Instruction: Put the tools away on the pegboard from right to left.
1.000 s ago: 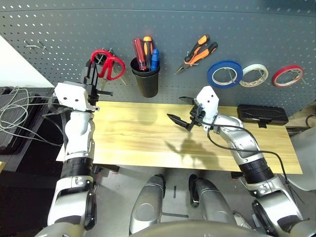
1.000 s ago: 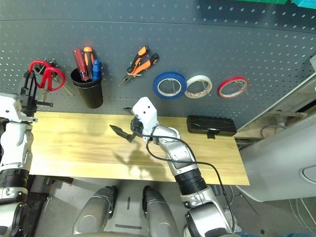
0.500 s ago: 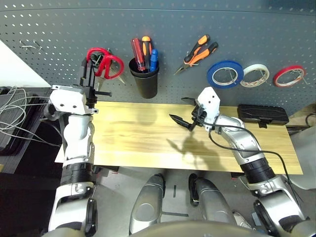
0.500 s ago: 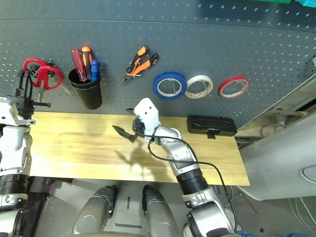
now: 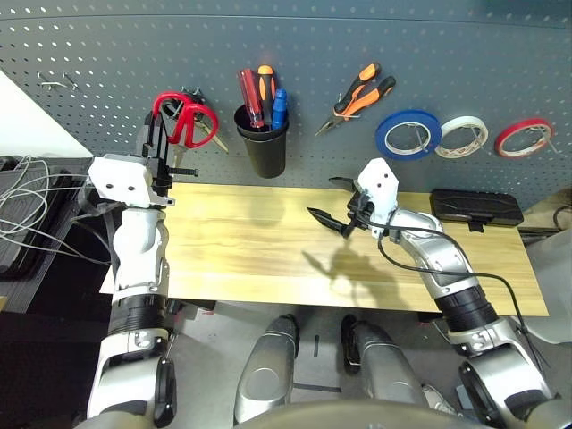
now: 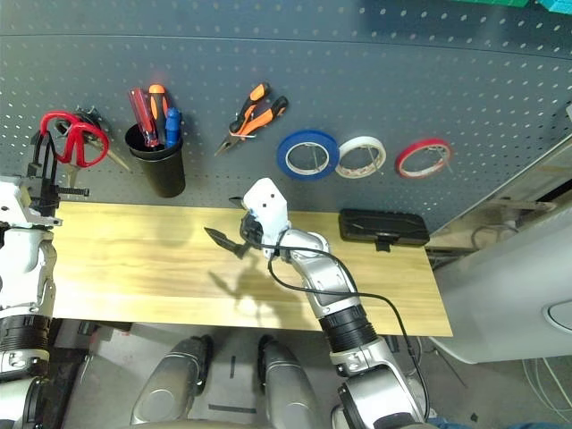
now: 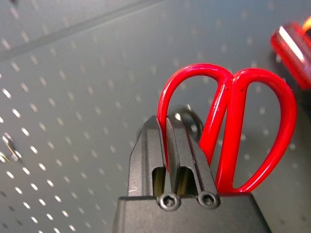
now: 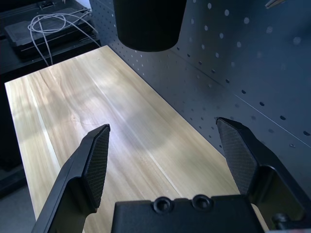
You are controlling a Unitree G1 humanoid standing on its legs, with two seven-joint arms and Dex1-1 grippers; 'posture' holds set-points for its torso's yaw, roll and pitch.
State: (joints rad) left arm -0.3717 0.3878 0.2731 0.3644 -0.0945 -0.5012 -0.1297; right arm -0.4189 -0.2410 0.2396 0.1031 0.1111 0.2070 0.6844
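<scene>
Left end effector [image 7: 167, 141] clenched on one red handle loop of the scissors [image 5: 186, 119], held up against the pegboard [image 5: 107, 54] at its left end, left of the cup [image 5: 262, 145]. In the left wrist view the two fingers [image 7: 146, 155] are pinched together on the rim of the nearer loop; both loops stand beyond the fingertips, close to the perforated panel. From the head views the scissors' long axis runs roughly along the board, handles up, the blade end pointing nearly straight down toward the worktop; the blades themselves are hard to make out. A darker metal item sits just behind the loops on the board; cannot tell what it is. Screwdriver [image 5: 280, 107], blue handle up, stands upright in the cup beside a red-handled and an orange-tipped tool. Pliers [image 5: 356, 96] hang right of the cup, orange-and-black handles up to the right, nose pointing down-left. Blue tape [image 5: 407, 134] hangs flat on a hook right of the pliers, then a white ring [image 5: 460, 136] and a red ring [image 5: 521, 137]. Right end effector [image 5: 332, 200] released, fingers spread wide, empty, hovering above the middle of the wooden worktop [image 5: 241, 259] with fingertips pointing left toward the cup. A black case [image 5: 475, 207] lies at the worktop's back right edge. No legible writing or brand marks.
</scene>
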